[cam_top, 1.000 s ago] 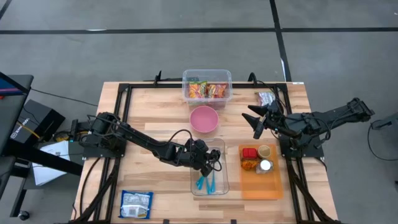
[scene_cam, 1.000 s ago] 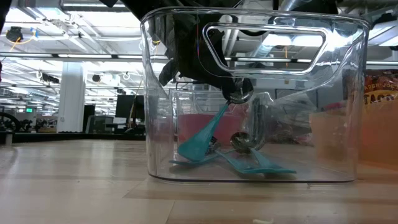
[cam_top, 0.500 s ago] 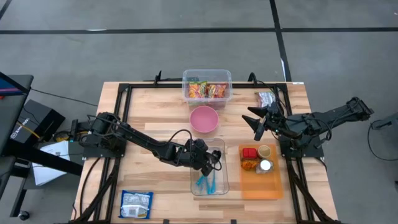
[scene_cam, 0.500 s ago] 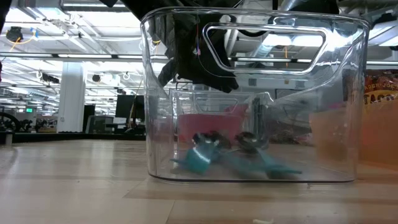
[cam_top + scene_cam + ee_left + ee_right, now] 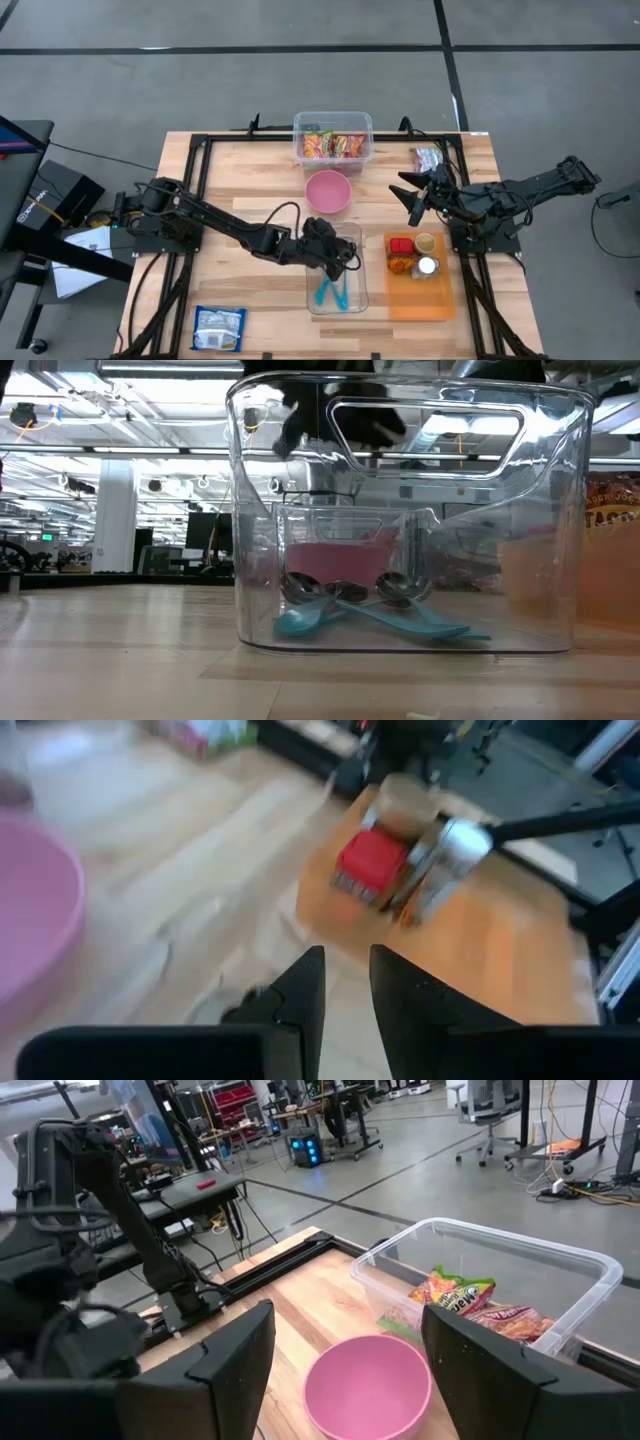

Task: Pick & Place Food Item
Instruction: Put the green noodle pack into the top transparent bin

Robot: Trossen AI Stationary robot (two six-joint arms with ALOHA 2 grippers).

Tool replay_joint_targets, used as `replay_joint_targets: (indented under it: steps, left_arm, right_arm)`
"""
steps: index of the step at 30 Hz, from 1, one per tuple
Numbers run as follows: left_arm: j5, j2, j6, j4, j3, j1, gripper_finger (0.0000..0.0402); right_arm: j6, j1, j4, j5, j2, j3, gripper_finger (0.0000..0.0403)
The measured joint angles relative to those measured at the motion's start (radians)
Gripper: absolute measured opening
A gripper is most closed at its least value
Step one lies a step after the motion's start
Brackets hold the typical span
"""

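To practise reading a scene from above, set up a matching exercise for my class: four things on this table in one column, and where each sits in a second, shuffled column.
Things:
1. teal spoons
2. pink bowl
3. snack packets
4. red box

Places:
A. on the orange tray
B. in the clear bin at the table's far edge
C. in the clear bin mid-table
D. straight on the wood

Pairs: 1-C, 2-D, 3-B, 4-A
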Motion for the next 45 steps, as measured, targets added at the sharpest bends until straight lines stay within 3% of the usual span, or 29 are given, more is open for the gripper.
replay_joint_targets:
  steps: [8, 17, 22, 25, 31, 37, 40, 45]
  left_arm:
    - [-0.04, -0.146, 0.178, 0.04, 0.0, 0.037, 0.0076]
    - [-0.153, -0.379, 0.413, 0.052, 0.0, 0.087, 0.0076]
    - [-0.173, -0.466, 0.541, 0.032, 0.0, 0.112, 0.0076]
    - [-0.173, -0.49, 0.558, 0.015, 0.0, 0.131, 0.0076]
    - [-0.172, -0.491, 0.559, -0.085, 0.0, 0.151, 0.0076]
    - [-0.167, -0.49, 0.488, -0.315, 0.0, 0.15, 0.0076]
    - [-0.168, -0.49, 0.464, -0.358, 0.0, 0.15, 0.0076]
    - [-0.171, -0.49, 0.462, -0.339, 0.0, 0.165, 0.0076]
  right_arm:
    - [0.002, -0.009, -0.004, 0.001, 0.0, 0.0, 0.0246]
    - [0.118, -0.042, -0.046, 0.0, -0.002, 0.0, 0.0246]
    - [0.181, -0.062, -0.112, -0.065, -0.001, 0.0, 0.0239]
    - [0.261, -0.104, -0.221, -0.155, 0.0, 0.004, 0.0229]
    - [0.388, -0.243, -0.666, -0.375, 0.051, 0.099, 0.0201]
    - [0.426, -0.349, -0.896, -0.402, 0.127, 0.151, 0.018]
    - [0.368, -0.435, -0.985, -0.427, 0.176, 0.151, 0.0177]
    - [0.131, -0.643, -1.048, -0.512, 0.316, 0.151, 0.018]
